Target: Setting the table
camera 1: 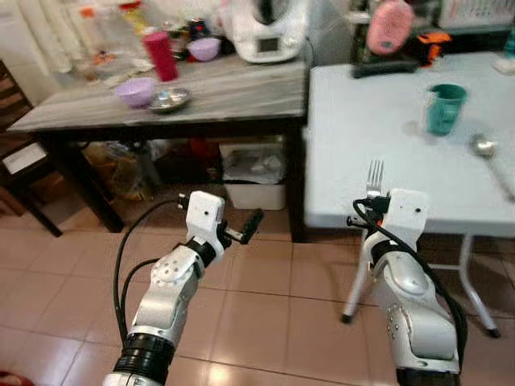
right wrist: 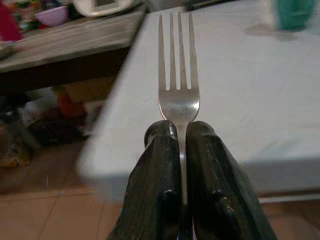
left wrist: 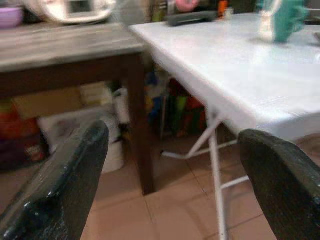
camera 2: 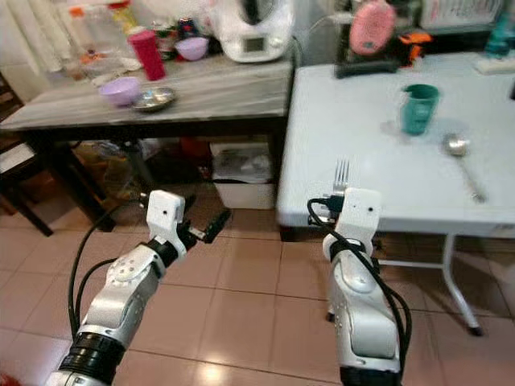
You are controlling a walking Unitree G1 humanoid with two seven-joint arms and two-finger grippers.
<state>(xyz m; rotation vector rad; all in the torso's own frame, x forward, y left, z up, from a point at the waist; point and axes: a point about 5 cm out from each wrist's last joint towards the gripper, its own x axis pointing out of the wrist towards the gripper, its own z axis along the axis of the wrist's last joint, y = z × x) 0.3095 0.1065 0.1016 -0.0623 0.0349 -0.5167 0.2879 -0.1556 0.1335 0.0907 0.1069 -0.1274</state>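
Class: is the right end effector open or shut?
Shut: the right end effector has both black fingers pressed against the fork handle.

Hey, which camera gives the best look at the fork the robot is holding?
The right wrist view: the fork is large and sharp there, tines pointing away, its neck pinched in the right gripper. In both eye views only the small tines show above the wrist, at the white table's near edge.

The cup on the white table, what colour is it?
Teal green. The cup shows best in the left eye view, standing beyond the fork held in the right gripper.
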